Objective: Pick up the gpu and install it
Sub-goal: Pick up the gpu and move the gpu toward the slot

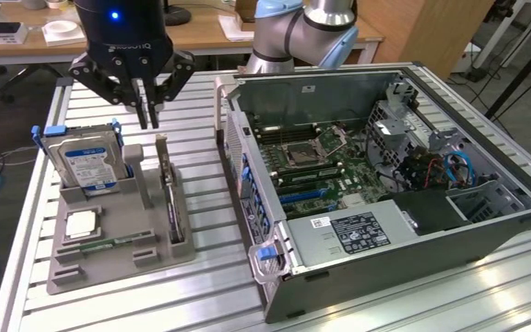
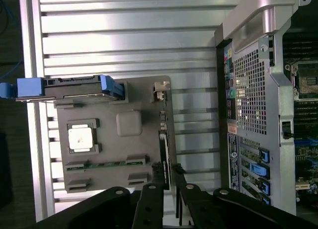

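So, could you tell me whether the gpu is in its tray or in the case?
In the tray: the gpu stands on edge in a slot of the grey tray, outside the case.

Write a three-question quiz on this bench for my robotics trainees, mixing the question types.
1. True or false: the gpu is already seated in the case.
2. The gripper hangs above: A the tray, B the case, C the floor.
3. What colour are the clips on the hard drive?
Key: 1 false; 2 A; 3 blue.
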Controlling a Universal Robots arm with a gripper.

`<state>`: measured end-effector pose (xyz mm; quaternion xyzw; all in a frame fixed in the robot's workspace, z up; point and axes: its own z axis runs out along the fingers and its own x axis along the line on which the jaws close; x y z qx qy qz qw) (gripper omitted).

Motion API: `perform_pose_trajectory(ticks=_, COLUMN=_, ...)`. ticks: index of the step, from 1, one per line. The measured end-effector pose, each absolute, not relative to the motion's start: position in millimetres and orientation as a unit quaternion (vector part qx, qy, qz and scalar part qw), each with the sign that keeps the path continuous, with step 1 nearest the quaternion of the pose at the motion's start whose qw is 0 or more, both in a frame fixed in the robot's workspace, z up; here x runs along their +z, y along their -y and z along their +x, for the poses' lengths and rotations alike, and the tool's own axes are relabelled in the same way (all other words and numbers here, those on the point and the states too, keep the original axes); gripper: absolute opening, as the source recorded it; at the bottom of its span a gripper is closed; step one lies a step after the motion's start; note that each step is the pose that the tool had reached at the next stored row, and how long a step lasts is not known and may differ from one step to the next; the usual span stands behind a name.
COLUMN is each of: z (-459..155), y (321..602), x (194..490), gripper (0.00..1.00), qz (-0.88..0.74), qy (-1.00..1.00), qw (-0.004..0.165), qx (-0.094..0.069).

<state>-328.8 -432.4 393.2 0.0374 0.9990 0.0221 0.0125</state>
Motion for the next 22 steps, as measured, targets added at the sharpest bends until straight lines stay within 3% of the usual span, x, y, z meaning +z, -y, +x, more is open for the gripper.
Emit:
perform_pose_trajectory(ticks=3, z=-328.8, y=432.4, x=393.2, gripper=0.29, qz=0.037, qy=-0.999, qw=0.012, qx=0.022)
perform_pose_trajectory(ticks=7, z=-328.8, y=432.4, x=393.2, gripper=0.47, qz=0.037, qy=-0.999, qw=0.012, qx=0.022)
perform_pose_trajectory(ticks=22, z=-328.8, y=432.4, x=390.1, gripper=0.47, qz=0.037, qy=-0.999, qw=0.013, qx=0.022)
